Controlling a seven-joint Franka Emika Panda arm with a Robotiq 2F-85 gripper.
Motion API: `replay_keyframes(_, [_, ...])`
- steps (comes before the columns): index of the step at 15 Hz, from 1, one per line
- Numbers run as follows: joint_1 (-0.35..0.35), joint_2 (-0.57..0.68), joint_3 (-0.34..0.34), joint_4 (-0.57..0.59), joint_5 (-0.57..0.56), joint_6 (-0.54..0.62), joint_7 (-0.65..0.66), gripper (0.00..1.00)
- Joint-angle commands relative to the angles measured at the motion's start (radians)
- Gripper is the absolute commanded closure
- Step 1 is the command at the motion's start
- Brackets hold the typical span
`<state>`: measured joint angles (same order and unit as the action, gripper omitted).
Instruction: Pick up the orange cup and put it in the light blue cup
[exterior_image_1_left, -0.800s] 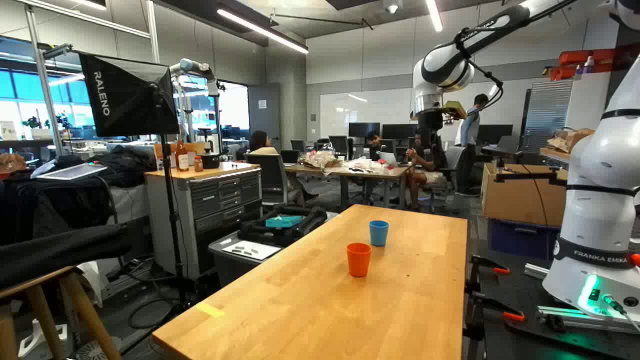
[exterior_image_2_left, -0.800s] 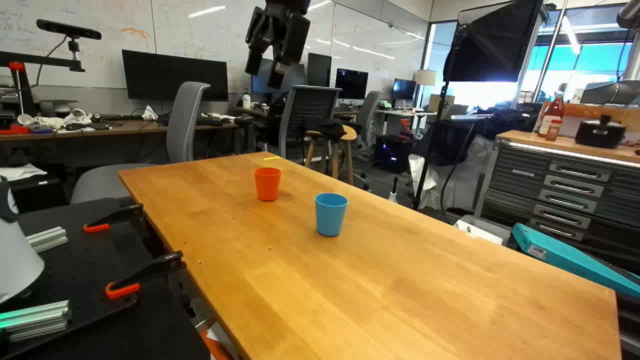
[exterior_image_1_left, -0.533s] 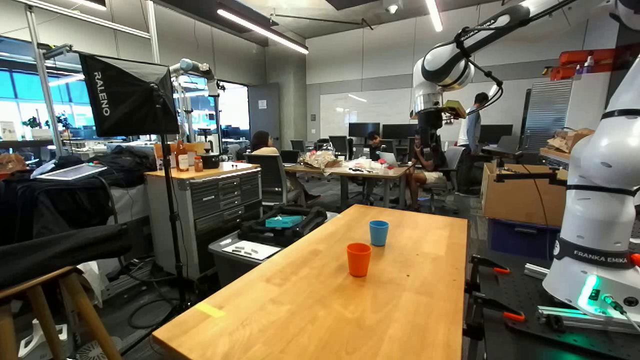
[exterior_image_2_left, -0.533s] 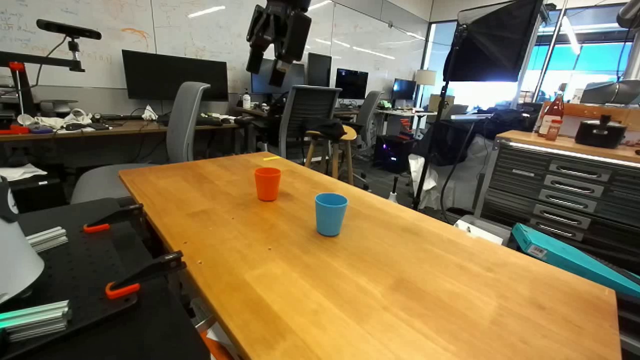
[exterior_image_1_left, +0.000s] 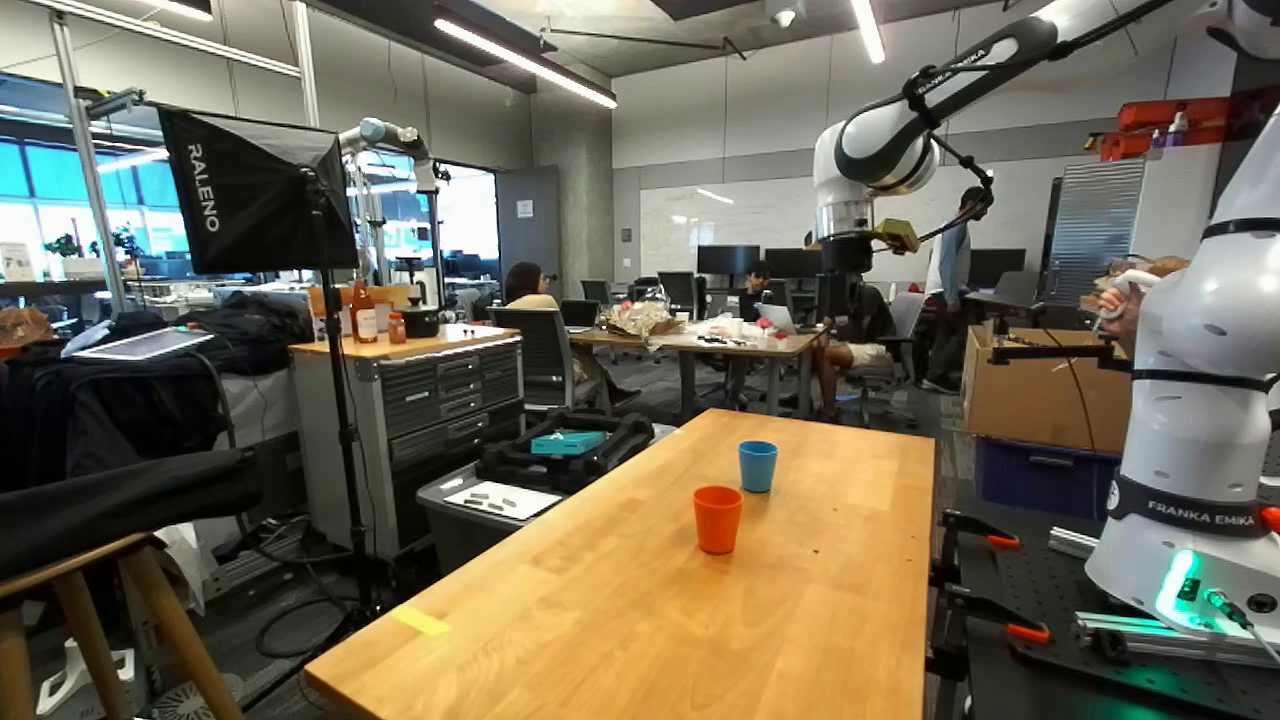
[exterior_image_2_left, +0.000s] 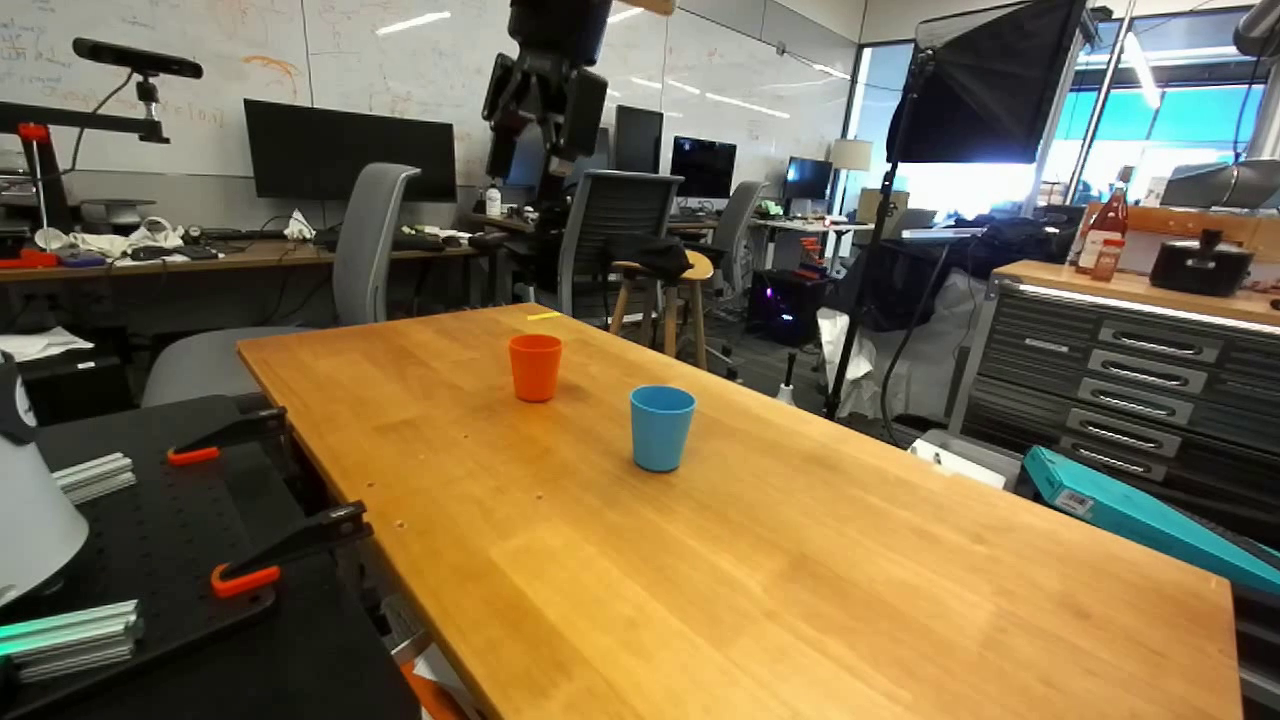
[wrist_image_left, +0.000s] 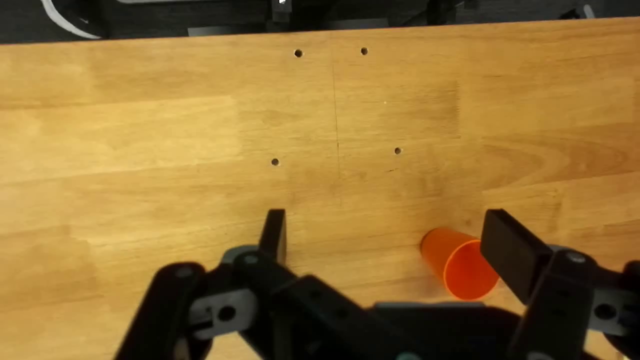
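The orange cup (exterior_image_1_left: 718, 520) stands upright on the wooden table, and it also shows in an exterior view (exterior_image_2_left: 535, 368). The light blue cup (exterior_image_1_left: 758, 467) stands upright a short way from it and shows in both exterior views (exterior_image_2_left: 661, 430). In the wrist view the orange cup (wrist_image_left: 445, 252) lies low right of centre, partly covered by the right finger; the light blue cup is out of view there. My gripper (wrist_image_left: 386, 216) is open and empty, fingers wide apart. It hangs well above the table, fingers down, in an exterior view (exterior_image_2_left: 527, 180), touching neither cup.
The wooden table (exterior_image_1_left: 640, 620) carries a strip of yellow tape (exterior_image_1_left: 420, 620) near one end. Black clamps with orange ends (exterior_image_2_left: 245, 580) hold its robot-side edge. A softbox lamp (exterior_image_1_left: 260, 190) and a drawer cabinet (exterior_image_1_left: 430, 390) stand beyond the opposite side.
The gripper has shifted slightly, a little to the left in both exterior views and slightly lower, and hangs straighter. Both cups have not moved.
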<state>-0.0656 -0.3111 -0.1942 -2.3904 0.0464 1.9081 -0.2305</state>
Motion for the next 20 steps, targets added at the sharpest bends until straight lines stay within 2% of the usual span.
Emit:
replay_keyframes(1, [0.050,0.040,0.081,-0.094,0.026,0.172,0.003,0.00])
replay_keyframes(5, [0.111,0.178,0.164,-0.153,0.034,0.469,0.038,0.00])
replay_keyframes(10, [0.147,0.396,0.231,-0.117,0.065,0.781,0.072,0.00])
replay_keyframes(14, [0.135,0.525,0.265,-0.050,0.063,0.904,0.086,0.00])
replay_keyframes(20, [0.126,0.636,0.267,0.047,0.028,0.961,0.119,0.00])
